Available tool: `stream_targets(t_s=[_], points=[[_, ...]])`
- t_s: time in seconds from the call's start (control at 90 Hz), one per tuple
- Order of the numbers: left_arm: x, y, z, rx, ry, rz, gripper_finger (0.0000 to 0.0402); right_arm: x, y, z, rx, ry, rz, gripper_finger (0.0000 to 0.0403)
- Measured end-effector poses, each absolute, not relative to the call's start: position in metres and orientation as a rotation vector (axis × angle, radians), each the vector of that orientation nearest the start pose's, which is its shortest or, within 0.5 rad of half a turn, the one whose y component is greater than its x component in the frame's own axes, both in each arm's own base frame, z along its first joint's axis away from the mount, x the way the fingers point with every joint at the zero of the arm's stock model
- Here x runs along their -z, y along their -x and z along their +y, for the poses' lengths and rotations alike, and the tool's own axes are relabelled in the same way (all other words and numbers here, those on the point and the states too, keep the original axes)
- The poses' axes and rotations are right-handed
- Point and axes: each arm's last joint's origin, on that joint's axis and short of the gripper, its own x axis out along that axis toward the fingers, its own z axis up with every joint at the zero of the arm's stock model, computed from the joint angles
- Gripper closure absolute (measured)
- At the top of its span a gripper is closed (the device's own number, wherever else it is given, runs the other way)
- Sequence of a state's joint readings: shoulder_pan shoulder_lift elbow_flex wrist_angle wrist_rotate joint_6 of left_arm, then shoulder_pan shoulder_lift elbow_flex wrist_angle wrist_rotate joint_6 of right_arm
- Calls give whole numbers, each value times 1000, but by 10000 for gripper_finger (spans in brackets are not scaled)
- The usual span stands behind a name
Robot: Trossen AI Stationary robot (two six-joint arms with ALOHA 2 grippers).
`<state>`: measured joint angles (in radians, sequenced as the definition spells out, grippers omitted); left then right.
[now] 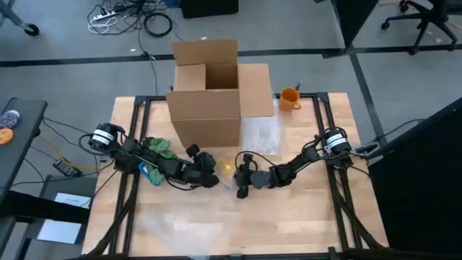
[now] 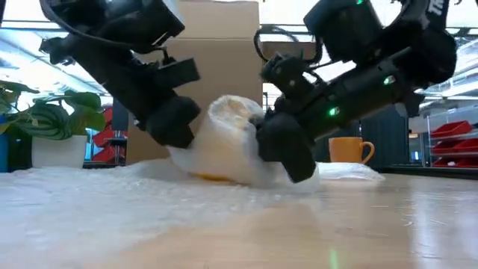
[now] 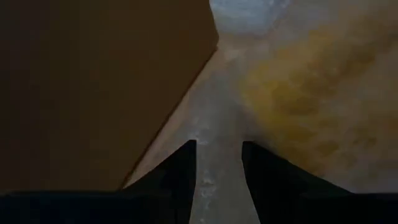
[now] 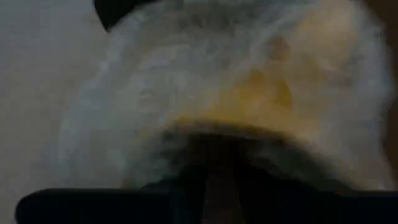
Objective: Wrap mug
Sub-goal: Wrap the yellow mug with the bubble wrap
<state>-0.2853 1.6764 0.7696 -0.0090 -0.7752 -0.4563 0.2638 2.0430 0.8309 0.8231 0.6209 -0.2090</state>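
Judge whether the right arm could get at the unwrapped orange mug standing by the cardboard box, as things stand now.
Probably not at once. The right gripper is busy at the wrapped mug mid-table, opposite the left gripper. Otherwise the path to the orange mug looks free, since the cardboard box stands beside it, not in between.

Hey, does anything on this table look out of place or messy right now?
Mostly tidy. A green cloth lies crumpled beside the left arm. A second orange mug sits unwrapped at the far edge, while both end effectors flank a wrapped orange mug in translucent bubble wrap.
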Motion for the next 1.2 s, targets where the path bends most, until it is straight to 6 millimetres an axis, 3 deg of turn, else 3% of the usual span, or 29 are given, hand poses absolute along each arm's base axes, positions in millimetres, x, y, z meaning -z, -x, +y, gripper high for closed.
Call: stream_targets(t_s=[0.156,0.267,0.522,0.744,0.978,1.089,1.2], points=[[-139,-291,-64,-628,-76,707,285,-95,-374,76,345,389,360,344],[-139,-291,-64,-635,-46,702,285,-96,-374,80,357,390,356,344],[-136,-286,-66,-651,47,738,285,-98,-360,104,466,446,382,343],[-135,-286,-66,-657,36,735,285,-98,-348,134,419,451,364,343],[-135,-285,-66,-669,24,734,285,-90,-339,145,345,353,430,343],[-135,-285,-65,-670,19,736,285,-96,-332,147,297,320,497,343],[-135,-285,-65,-671,15,738,285,-116,-323,150,273,338,529,343]])
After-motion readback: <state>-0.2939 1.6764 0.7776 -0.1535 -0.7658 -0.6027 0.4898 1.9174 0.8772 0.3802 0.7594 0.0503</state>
